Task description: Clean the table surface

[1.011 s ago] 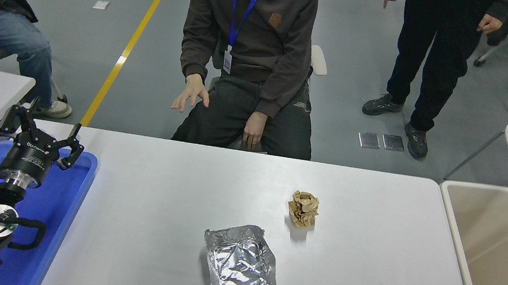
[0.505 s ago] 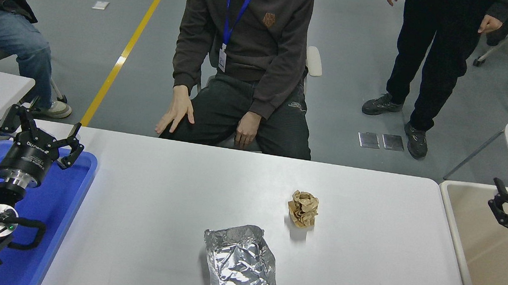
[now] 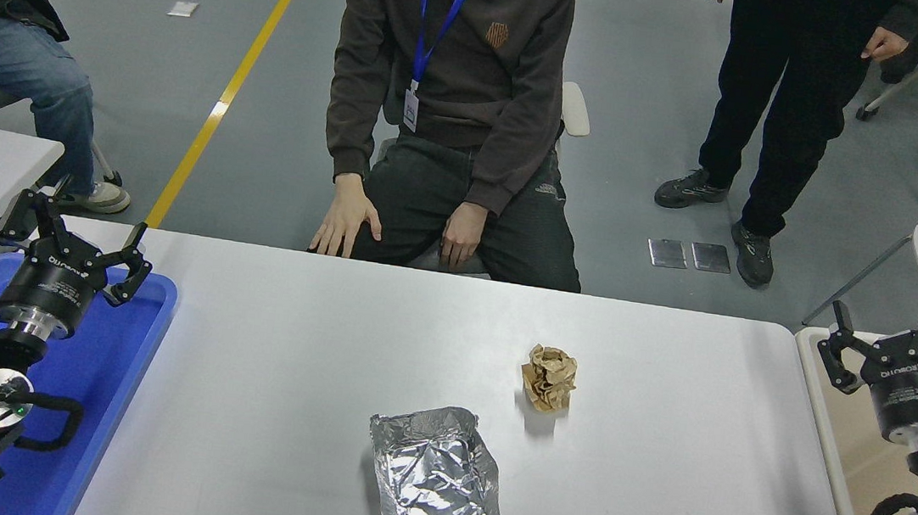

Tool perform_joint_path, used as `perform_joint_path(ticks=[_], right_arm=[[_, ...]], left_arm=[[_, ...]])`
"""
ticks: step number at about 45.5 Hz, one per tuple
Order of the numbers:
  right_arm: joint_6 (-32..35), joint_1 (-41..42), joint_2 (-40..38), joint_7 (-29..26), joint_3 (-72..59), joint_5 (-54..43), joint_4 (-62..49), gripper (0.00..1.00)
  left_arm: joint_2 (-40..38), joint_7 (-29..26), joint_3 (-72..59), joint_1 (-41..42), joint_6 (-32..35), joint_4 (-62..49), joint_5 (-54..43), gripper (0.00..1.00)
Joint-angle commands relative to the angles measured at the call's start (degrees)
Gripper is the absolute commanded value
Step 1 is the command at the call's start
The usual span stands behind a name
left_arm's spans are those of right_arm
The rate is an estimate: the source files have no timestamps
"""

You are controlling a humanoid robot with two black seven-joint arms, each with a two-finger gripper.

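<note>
table surface: fills the middle, bearing crumpled brown paper and a foil sheet near the front edge | left gripper: over blue tray, jaws spread, empty | right gripper: over beige bin, jaws spread, empty | seated person beyond the far edge

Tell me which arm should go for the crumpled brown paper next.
Right, probably. The right end effector is open over the beige bin on the same side as the crumpled brown paper. The left end effector sits parked over the blue tray, farther across the table surface.
</note>
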Motion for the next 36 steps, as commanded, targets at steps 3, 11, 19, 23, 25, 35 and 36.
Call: perform_joint_path(ticks=[3,11,19,23,25,35,36], right_arm=[[0.05,0.58,-0.07,0.64,-3.28,0.54,-0.11,0.99],[0.23,1.55,-0.6,0.72,-6.44,0.02,0.59,0.99],[0.41,1.9,-4.64,0.63,-13.03,-0.25,5.94,0.99],[0.14,2.25,-7.71,0.37,-17.16,-0.51,8.23,0.99],[0.23,2.6,-8.59,0.02,-18.83,-0.51,9.02,0.99],[0.67,5.06,-14.83,-3.67,-26.04,-5.51,16.66,0.99],[0.84,5.24,-15.62,-3.93,-26.39,-6.83,17.98,0.99]], left_arm=[[-0.02,0.06,0.0,0.0,0.0,-0.03,0.0,1.0],[-0.02,0.06,0.0,0.0,0.0,0.06,0.0,1.0],[-0.02,-0.03,0.0,0.0,0.0,-0.03,0.0,1.0],[-0.02,-0.03,0.0,0.0,0.0,-0.03,0.0,1.0],[-0.02,-0.03,0.0,0.0,0.0,-0.03,0.0,1.0],[-0.02,-0.03,0.0,0.0,0.0,-0.03,0.0,1.0],[-0.02,-0.03,0.0,0.0,0.0,-0.03,0.0,1.0]])
